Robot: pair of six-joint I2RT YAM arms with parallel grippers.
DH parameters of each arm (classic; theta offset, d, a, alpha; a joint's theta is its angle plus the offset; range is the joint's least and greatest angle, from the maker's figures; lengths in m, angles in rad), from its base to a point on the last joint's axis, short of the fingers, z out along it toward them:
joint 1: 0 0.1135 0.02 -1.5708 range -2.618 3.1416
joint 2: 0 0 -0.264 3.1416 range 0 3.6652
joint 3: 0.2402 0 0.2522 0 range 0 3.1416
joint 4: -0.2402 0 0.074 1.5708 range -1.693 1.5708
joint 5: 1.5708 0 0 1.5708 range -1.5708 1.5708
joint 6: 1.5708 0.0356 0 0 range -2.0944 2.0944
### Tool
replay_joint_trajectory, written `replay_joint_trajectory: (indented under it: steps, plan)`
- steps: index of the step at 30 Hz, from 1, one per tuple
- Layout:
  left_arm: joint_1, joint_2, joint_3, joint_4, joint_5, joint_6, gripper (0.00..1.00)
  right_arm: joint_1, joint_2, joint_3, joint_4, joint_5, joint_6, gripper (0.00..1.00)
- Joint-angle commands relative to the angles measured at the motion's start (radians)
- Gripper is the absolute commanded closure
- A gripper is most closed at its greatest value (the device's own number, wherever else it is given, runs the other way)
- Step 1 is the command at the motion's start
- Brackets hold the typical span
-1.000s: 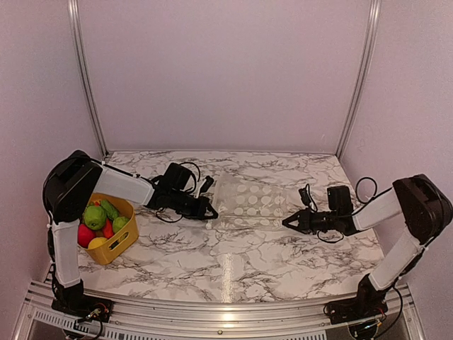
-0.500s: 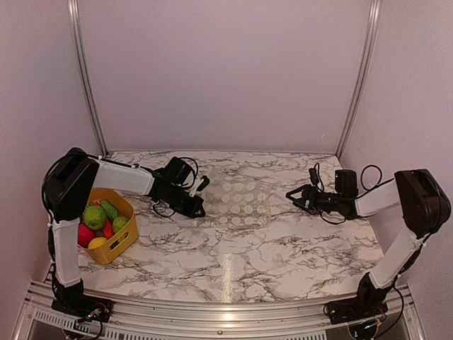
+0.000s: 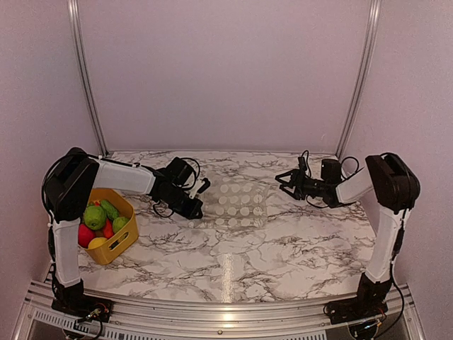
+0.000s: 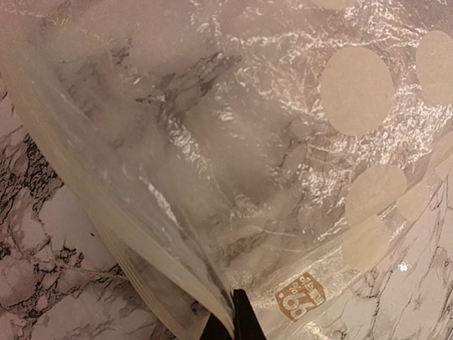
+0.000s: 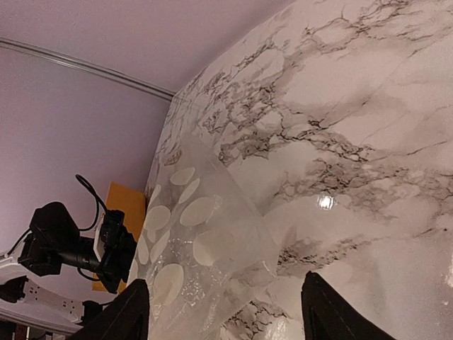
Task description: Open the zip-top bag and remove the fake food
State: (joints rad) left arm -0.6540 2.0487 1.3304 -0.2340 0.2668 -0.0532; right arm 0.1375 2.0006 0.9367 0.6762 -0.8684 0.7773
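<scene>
- My left gripper (image 3: pixel 196 210) meets the zip-top bag (image 3: pixel 241 204) at its left edge.
- My right gripper (image 3: pixel 281 180) hangs near its far right corner.
- The fake food (image 3: pixel 99 218) fills the yellow basket (image 3: pixel 124 243).

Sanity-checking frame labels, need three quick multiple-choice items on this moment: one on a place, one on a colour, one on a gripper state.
1. Of the left gripper and the right gripper, which is shut on the zip-top bag?
A. only the left
B. only the right
C. both

2. Where is the fake food?
A. inside the bag
B. between the right gripper's fingers
C. in the yellow basket

3. What colour are the dots printed on the bag?
A. red
B. pale cream
C. black

Answers:
1. A: the left wrist view shows its fingertips pinched together on the bag's edge, while the right wrist view shows its fingers spread wide with nothing between them.
2. C: the top view shows the red, green and yellow pieces piled in the basket, and the bag lies flat and looks empty.
3. B: both wrist views show pale round dots on clear plastic.
</scene>
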Motion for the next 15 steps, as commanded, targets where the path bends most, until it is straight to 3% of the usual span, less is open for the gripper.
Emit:
replay_joint_trajectory:
  steps: [1,8,13,15]
  plan:
    - [-0.006,0.023,0.028,-0.039,-0.012,0.028,0.99,0.052,0.066,0.077,0.072,-0.028,0.067,0.29]
    - [-0.009,0.032,0.050,-0.040,-0.005,0.041,0.98,0.082,0.137,0.181,-0.056,0.013,-0.040,0.30]
    - [-0.009,0.042,0.064,-0.037,-0.008,0.047,0.98,0.083,0.166,0.194,-0.045,0.007,-0.038,0.58]
    - [-0.009,0.045,0.069,-0.039,-0.006,0.047,0.98,0.074,0.172,0.207,-0.108,0.052,-0.078,0.48]
